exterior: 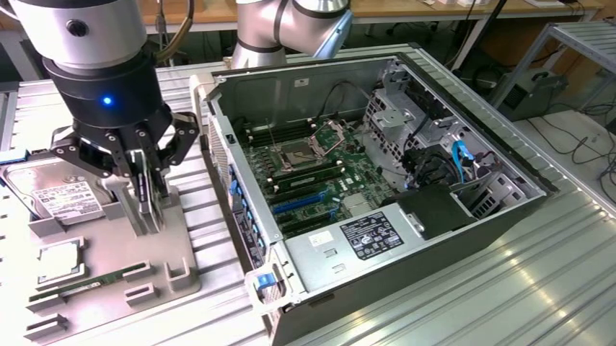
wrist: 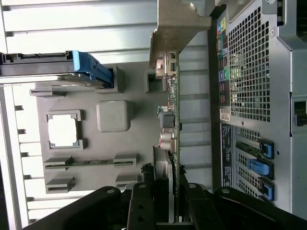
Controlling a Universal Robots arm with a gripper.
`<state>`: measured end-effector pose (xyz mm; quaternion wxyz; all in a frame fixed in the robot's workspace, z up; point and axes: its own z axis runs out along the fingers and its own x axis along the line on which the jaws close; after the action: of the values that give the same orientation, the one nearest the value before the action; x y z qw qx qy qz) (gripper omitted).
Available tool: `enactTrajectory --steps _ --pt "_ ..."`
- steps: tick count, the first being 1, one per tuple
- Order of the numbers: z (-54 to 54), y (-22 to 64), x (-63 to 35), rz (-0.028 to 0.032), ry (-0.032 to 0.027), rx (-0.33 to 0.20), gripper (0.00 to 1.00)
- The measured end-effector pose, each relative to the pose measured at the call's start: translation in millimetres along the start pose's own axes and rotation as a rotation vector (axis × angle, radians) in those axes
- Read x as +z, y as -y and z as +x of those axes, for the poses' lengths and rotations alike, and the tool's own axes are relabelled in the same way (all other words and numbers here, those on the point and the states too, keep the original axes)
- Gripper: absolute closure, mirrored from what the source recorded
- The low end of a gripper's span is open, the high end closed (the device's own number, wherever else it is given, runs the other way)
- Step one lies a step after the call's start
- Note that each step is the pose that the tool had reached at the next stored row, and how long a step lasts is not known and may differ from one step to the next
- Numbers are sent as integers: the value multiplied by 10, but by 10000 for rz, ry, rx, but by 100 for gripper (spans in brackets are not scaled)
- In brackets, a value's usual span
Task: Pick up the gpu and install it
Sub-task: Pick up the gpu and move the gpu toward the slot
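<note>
We find the tool [exterior: 140, 173] pinching the gpu [wrist: 174, 100] edge-on, at the grey tray's [exterior: 178, 252] edge nearest the computer case [exterior: 318, 94].

— Where is there room to pass?
— Over the open computer case [exterior: 279, 90]: its motherboard [exterior: 318, 169] and blue slots [exterior: 298, 202] lie bare from above.
— What stands in the way?
— The drive cage [exterior: 394, 119] and cables [exterior: 460, 160] crowd the case's side at the exterior view's right. The case's perforated wall [exterior: 218, 140] rises just beside the gpu [exterior: 149, 213], clamped in the gripper [exterior: 144, 189] over the tray [exterior: 173, 249].
</note>
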<state>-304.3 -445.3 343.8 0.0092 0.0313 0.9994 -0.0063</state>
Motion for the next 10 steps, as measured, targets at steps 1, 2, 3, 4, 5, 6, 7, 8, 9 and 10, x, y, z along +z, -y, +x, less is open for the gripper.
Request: enactTrajectory --steps 1,2,3,4,5,6,7,8,9,10 --pt "0 0 -13 0 1 0 72" --pt "-1 0 -25 0 0 0 72" --pt "-1 1 -41 1 -1 0 72" --pt "-1 1 -46 -1 0 -1 72" --pt "-1 1 -57 1 -2 -1 72" --pt "-1 1 -60 0 -1 0 72" --pt "-1 1 -64 -1 -1 -1 72" --pt "-1 1 -69 1 -2 0 72" --pt "-2 1 -74 1 -2 -1 72" --pt "-2 1 -83 2 -3 0 72"
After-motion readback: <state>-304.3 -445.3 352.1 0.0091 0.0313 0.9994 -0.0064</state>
